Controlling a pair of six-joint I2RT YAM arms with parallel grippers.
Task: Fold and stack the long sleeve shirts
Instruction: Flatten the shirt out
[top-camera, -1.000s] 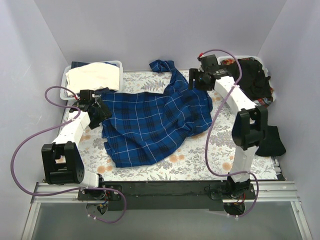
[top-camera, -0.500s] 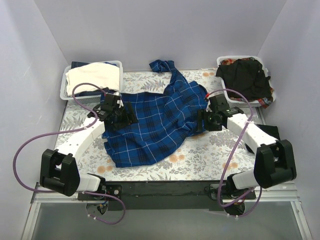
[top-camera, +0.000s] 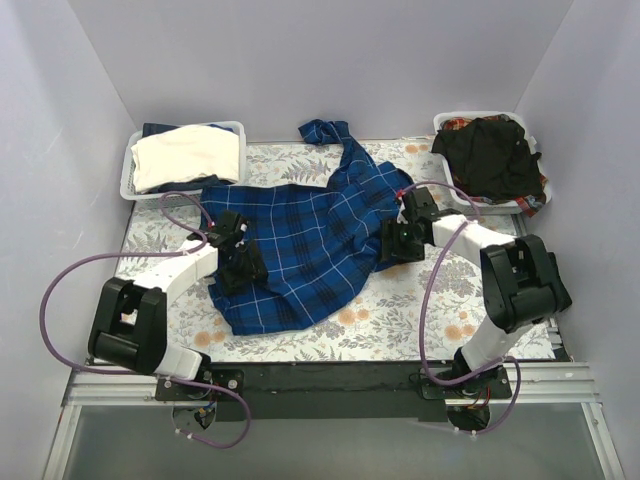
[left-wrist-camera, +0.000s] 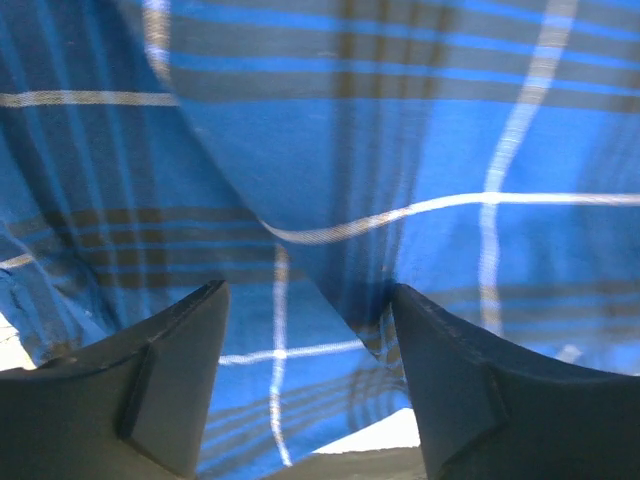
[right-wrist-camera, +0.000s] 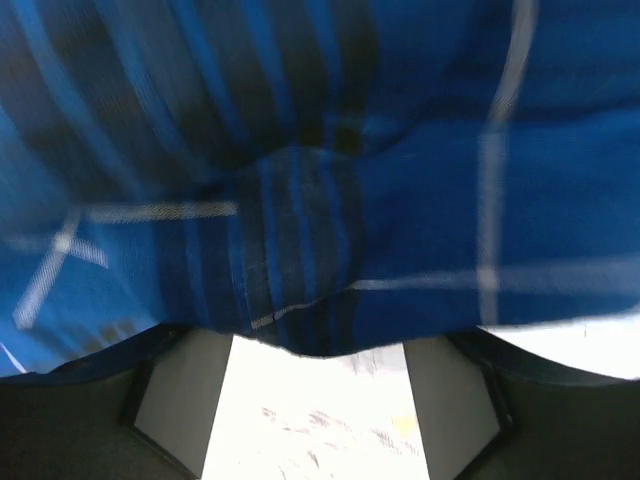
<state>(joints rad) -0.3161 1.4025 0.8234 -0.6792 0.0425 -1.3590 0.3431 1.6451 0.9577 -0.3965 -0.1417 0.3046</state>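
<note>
**Blue plaid shirt (top-camera: 310, 235) spread on worktop (top-camera: 440, 310); both end effectors parted at its edges**

1. Worktop. The surface carries a floral print. Two arms reach over it from the near edge.

2. Blue plaid shirt. It lies rumpled across the middle of the worktop, royal blue with dark bands and thin white lines. One part trails toward the rear edge.

3. Containers. A white basket (top-camera: 127, 182) at the rear left corner holds a cream cloth (top-camera: 188, 155) on top of something dark. A second white basket (top-camera: 470, 114) at the rear right corner holds the black shirt (top-camera: 490, 155), heaped, with a red-patterned cloth (top-camera: 455, 124) showing at its rear left rim.

4. Left end effector (top-camera: 245, 268). It is down on the left side of the plaid shirt. In the left wrist view the fingers (left-wrist-camera: 170, 390) stand well apart, with a raised fold of plaid cloth running between them.

5. Right end effector (top-camera: 388, 243). It is at the right edge of the plaid shirt. In the blurred right wrist view the fingers (right-wrist-camera: 165, 400) are spread, the bunched hem lies just ahead of them, and bare worktop shows in the gap.
</note>
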